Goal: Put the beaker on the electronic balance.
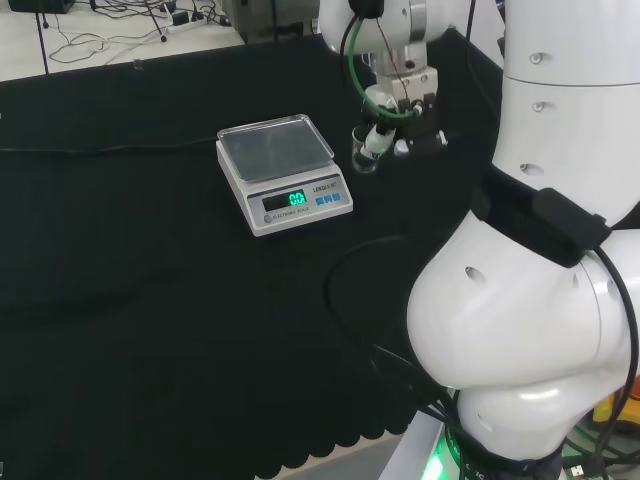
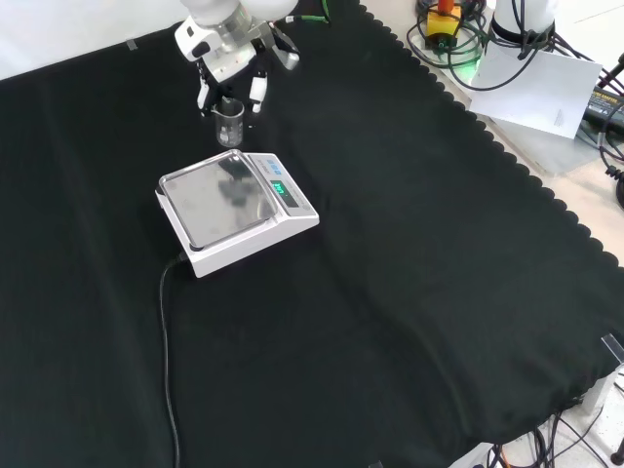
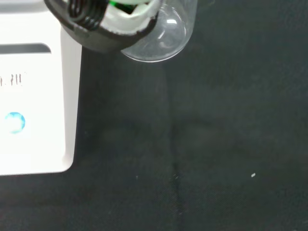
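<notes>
A small clear beaker (image 1: 365, 150) hangs just right of the electronic balance (image 1: 285, 170) in the head view, with the hand (image 1: 405, 105) shut on it from above. In the front view the beaker (image 2: 230, 122) sits between the fingers (image 2: 255, 93), just behind the balance's (image 2: 234, 210) far corner and beside its empty steel pan. The hand (image 2: 229, 58) comes in from the top there. The wrist view shows the beaker's round base (image 3: 161, 33) next to a black and white finger (image 3: 96, 21), with the balance's white front (image 3: 33, 96) close by. The balance's display is lit green.
The balance's black cord (image 2: 166, 322) runs toward the front view's bottom. The arm's big white links (image 1: 540, 250) stand at the head view's right, with a black cable (image 1: 340, 300) looping on the cloth. The cloth's scalloped edge (image 2: 526, 185) borders paper and wires.
</notes>
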